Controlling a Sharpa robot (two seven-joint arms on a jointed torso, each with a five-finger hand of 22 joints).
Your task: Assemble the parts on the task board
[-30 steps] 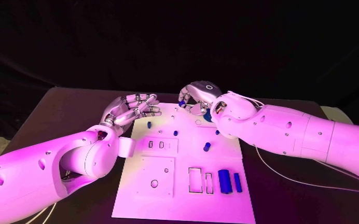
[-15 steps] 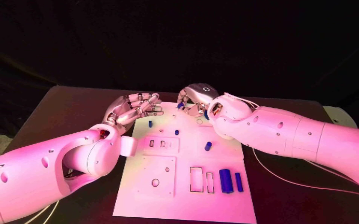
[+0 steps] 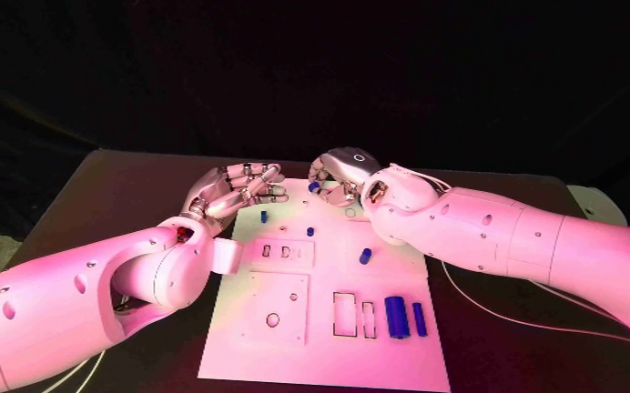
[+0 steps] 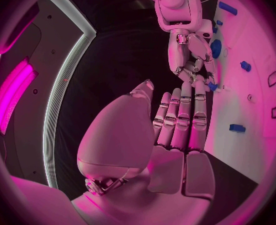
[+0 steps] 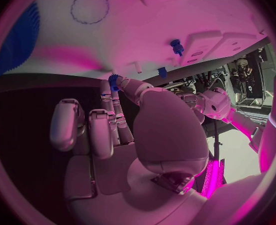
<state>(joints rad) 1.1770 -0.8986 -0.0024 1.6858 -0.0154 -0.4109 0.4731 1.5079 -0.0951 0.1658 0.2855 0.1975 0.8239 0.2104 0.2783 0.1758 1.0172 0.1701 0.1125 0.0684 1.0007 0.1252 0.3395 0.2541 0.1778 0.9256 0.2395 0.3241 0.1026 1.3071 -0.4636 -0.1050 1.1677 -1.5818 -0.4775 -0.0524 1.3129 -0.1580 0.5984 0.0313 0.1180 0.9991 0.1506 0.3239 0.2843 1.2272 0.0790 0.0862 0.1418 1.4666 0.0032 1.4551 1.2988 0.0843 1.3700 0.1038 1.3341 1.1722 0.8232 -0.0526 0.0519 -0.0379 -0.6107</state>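
A: While the head view has the right hand [image 3: 344,177] at the task board [image 3: 329,338]'s far edge, what is it holding?

B: A small blue part [image 5: 114,80], pinched at its fingertips in the right wrist view; seating it likely comes next.

A: The left hand [image 4: 175,130]?

B: Left wrist view: fingers straight, together, empty, beside the board.

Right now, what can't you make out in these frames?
- Head view: the right hand's palm at the task board far edge; the back of the hand hides it.
- Right wrist view: small blue part at a fingertip; held or just touched, too small to tell.
- Left wrist view: left hand back side faces away.
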